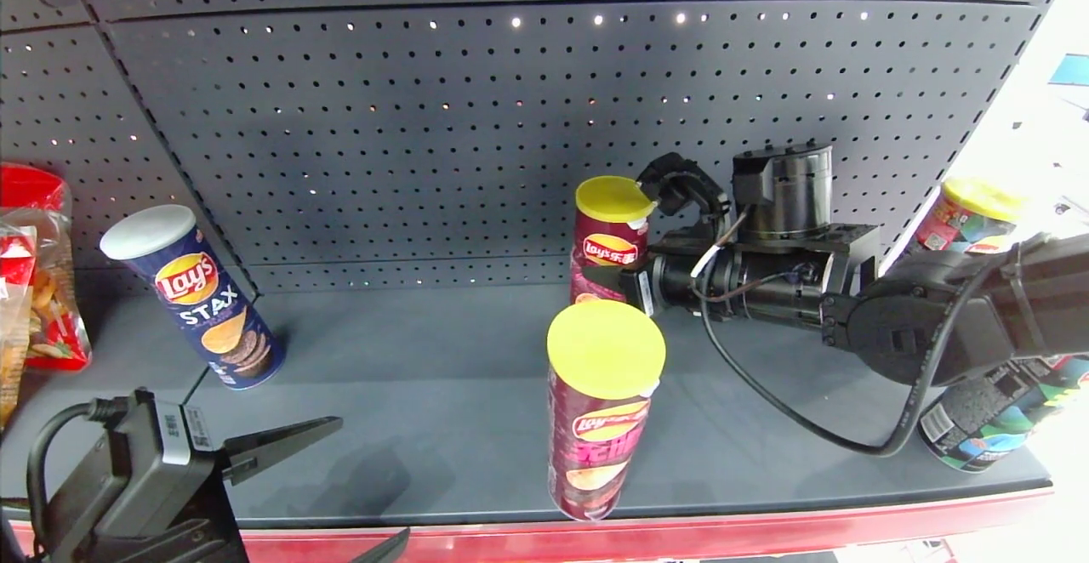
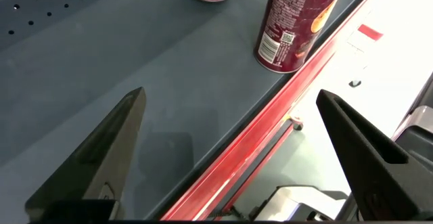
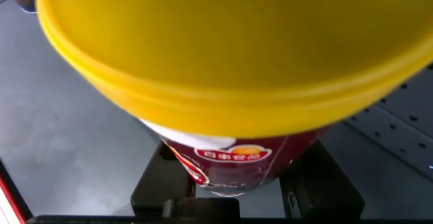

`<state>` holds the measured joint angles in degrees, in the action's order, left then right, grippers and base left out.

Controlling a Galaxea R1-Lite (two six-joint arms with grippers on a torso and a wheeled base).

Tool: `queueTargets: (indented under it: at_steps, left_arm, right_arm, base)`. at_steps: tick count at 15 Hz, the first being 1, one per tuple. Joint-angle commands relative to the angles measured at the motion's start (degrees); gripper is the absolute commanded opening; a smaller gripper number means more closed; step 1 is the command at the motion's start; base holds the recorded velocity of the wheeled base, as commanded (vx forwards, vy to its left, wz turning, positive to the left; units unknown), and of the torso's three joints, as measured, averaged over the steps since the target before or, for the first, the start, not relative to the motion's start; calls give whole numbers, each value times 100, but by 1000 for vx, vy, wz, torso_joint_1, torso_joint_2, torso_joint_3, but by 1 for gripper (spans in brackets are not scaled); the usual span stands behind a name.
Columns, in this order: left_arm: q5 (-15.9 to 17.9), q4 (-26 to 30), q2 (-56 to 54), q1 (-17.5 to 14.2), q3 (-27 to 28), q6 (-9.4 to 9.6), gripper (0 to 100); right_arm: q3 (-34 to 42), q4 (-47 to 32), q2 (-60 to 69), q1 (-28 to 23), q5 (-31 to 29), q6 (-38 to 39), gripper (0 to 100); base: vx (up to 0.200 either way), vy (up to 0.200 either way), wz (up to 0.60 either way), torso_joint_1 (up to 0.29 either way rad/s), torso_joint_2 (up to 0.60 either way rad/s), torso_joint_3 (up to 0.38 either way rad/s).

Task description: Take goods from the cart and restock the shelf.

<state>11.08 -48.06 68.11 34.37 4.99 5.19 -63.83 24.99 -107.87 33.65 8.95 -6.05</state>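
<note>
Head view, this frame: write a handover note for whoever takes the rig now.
Left gripper: open, empty, by the front edge of the shelf.
Right gripper: shut on the rear can, upright at the back; its base is hidden, so I cannot tell if it is set down.
Done: front can stands at the front edge; blue can stands at the left.
Left: seat and release the rear can, then probably fetch more goods.

The shelf (image 1: 425,393) is showing dark grey with a red front lip; the pegboard (image 1: 425,121) behind it is showing grey, dotted with rows of small holes. The rear can (image 1: 606,244) and front can (image 1: 600,435) are showing maroon with yellow lids, the blue can (image 1: 208,312) a white lid. The left pincer (image 1: 374,476) and right pincer (image 3: 233,183) are showing black
</note>
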Motion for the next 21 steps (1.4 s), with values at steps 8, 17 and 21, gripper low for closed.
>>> queueTargets:
  at_steps: [8, 17, 21]
  left_arm:
    - [-1, -2, 18, 0, -6, -53, 100]
    - [8, -2, 62, 0, 2, -71, 100]
    - [8, -2, 62, 0, 2, -71, 100]
  right_arm:
    - [187, -3, 126, 2, -33, 25, 100]
    - [1057, -29, 944, 10, -324, 60, 100]
    - [1628, -21, 1322, 2, -499, 60, 100]
  base:
    - [0, 0, 0, 0, 0, 0]
    - [0, 0, 0, 0, 0, 0]
    - [0, 0, 0, 0, 0, 0]
